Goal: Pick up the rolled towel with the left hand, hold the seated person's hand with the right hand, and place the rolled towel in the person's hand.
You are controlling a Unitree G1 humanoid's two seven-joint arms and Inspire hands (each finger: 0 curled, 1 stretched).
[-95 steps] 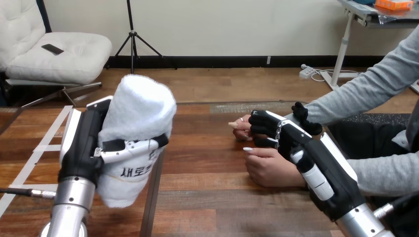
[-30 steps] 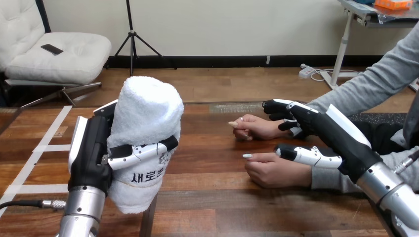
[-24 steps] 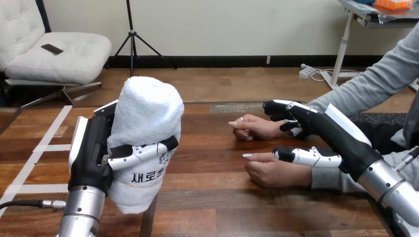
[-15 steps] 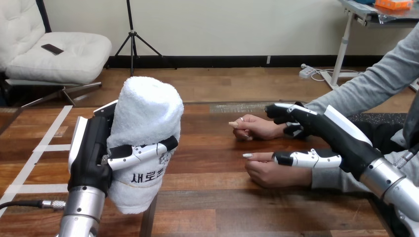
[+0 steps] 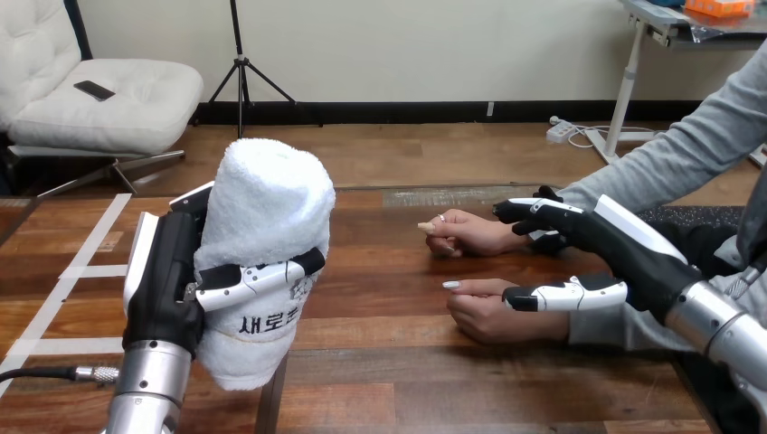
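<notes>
At the near left, the robot's left hand (image 5: 167, 271) has its fingers and thumb curled round a white rolled towel (image 5: 262, 217), holding it upright above the table (image 5: 380, 362). At right, the right hand (image 5: 624, 253) is spread open, gripping nothing. Its thumb lies over the person's nearer hand (image 5: 493, 312), which rests on the table, and its fingers reach beside the wrist of the farther hand (image 5: 470, 233).

This looks like a robot test room, a kind of lab. A robot's left hand (image 5: 163, 271) and right hand (image 5: 633, 253) reach over a wooden counter (image 5: 380, 298). Strips of white tape (image 5: 90, 270) are stuck on the counter's left side. A person's hands (image 5: 493, 316) rest on its right side.
</notes>
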